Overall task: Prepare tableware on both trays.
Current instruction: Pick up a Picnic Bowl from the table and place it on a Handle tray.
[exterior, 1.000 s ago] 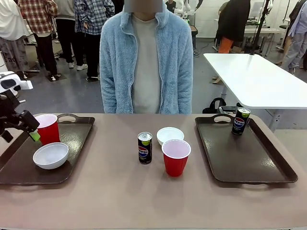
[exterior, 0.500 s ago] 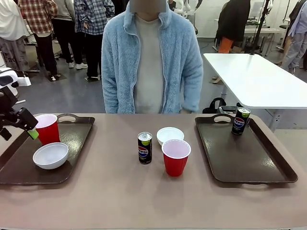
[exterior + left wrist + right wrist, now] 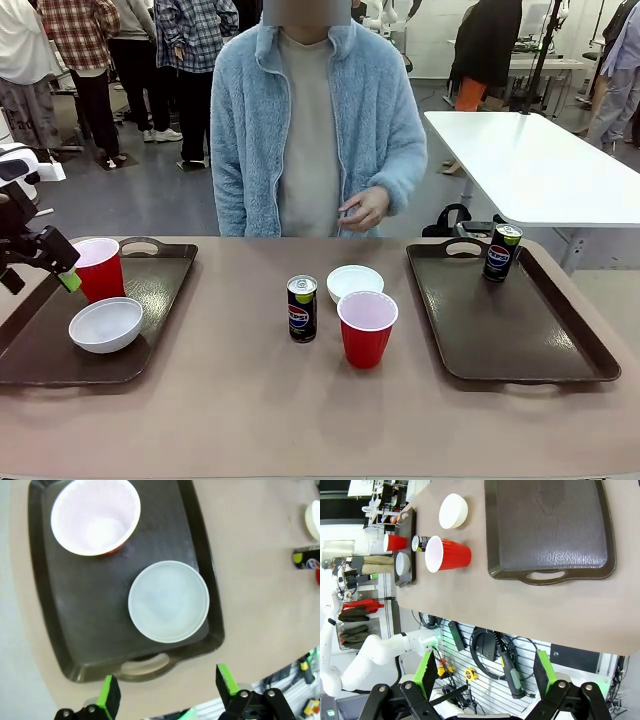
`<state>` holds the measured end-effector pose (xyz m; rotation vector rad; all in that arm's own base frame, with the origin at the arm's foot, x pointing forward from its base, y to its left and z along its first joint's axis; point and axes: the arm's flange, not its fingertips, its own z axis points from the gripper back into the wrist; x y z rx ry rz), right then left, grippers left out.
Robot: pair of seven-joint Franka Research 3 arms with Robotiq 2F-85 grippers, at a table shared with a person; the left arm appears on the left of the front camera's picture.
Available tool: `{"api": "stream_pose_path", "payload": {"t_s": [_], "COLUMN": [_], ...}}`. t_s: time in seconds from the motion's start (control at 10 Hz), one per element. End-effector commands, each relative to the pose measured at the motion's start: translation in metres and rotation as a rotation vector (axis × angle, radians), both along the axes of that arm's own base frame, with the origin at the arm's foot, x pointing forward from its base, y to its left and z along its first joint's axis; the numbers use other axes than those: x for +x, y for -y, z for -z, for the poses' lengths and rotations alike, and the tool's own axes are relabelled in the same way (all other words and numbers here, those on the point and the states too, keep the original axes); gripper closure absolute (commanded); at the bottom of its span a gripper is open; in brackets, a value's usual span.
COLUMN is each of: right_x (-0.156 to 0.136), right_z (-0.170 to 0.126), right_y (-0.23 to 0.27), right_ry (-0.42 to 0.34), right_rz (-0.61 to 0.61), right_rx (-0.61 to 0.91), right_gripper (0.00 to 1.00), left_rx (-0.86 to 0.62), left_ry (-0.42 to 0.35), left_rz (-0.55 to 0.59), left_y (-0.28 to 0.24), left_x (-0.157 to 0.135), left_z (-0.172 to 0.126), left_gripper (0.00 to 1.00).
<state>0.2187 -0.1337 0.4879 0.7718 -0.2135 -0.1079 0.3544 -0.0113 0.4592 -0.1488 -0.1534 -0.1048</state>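
Your left tray (image 3: 60, 630) lies straight ahead of the left end effector (image 3: 167, 692), whose fingers stand apart with nothing between them. On that tray the white bowl (image 3: 168, 601) sits directly ahead of the gap between the fingers. The red cup (image 3: 95, 517) stands upright beyond it, off toward the left finger and not touching the bowl. Seen from the front, this end effector hangs just beside the red cup at the tray's outer side, and its arm is cut off by the picture's edge.

The second can (image 3: 302, 308), second bowl (image 3: 355, 282) and second cup (image 3: 367, 328) stand close together on the bare surface (image 3: 250, 400) between the trays, well apart from both end effectors. The left wrist view cuts off that can and bowl at its edge.

The right tray (image 3: 550, 525) lies well ahead of the right end effector (image 3: 485, 672), whose fingers are apart and empty. Its near handle faces you and its far end is cut off. A Pepsi can (image 3: 502, 252) stands upright in that tray's far corner. The person's hand (image 3: 365, 210) is raised beyond the surface and touches nothing.
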Motion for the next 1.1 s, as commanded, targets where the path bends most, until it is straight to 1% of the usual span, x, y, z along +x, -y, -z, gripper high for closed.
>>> {"api": "stream_pose_path", "payload": {"t_s": [0.0, 0.2, 0.3, 0.4, 0.5, 0.6, 0.7, 0.8, 0.9, 1.0], "right_x": [0.0, 0.0, 0.0, 0.007, 0.025, 0.043, 0.059, 0.078, 0.092, 0.112], "right_z": [0.0, 0.0, -0.016, -0.027, -0.035, -0.04, -0.042, -0.044, -0.042, -0.037], "right_y": [0.0, 0.0, -0.01, -0.024, -0.04, -0.061, -0.081, -0.101, -0.123, -0.147], "right_ry": [0.008, 0.0, 0.038, 0.002, -0.016, -0.034, -0.05, -0.054, -0.055, -0.038], "right_rz": [-0.008, 0.0, 0.033, 0.003, 0.021, 0.036, 0.048, 0.069, 0.084, 0.133], "right_rx": [0.014, 0.0, -0.131, -0.196, -0.224, -0.286, -0.308, -0.327, -0.367, -0.433], "right_gripper": [0.0, 0.0, 0.0, 0.0, 0.0, 0.0, 0.0, 0.0, 0.0, 0.0], "left_rx": [0.001, 0.0, -0.145, -0.313, -0.442, -0.526, -0.569, -0.64, -0.705, -0.776], "left_ry": [0.0, 0.0, 0.033, 0.033, 0.043, 0.051, 0.058, 0.057, 0.026, 0.02], "left_rz": [-0.002, 0.0, 0.004, -0.02, -0.029, -0.043, -0.085, -0.117, -0.128, -0.147], "left_y": [-0.001, 0.0, -0.007, -0.016, -0.031, -0.051, -0.075, -0.102, -0.129, -0.158], "left_x": [0.0, 0.0, -0.004, -0.014, -0.019, -0.032, -0.041, -0.043, -0.052, -0.056], "left_z": [0.0, 0.0, -0.017, -0.028, -0.035, -0.04, -0.043, -0.04, -0.033, -0.023], "left_gripper": [0.0, 0.0, 0.0, 0.0, 0.0, 0.0, 0.0, 0.0, 0.0, 0.0]}}
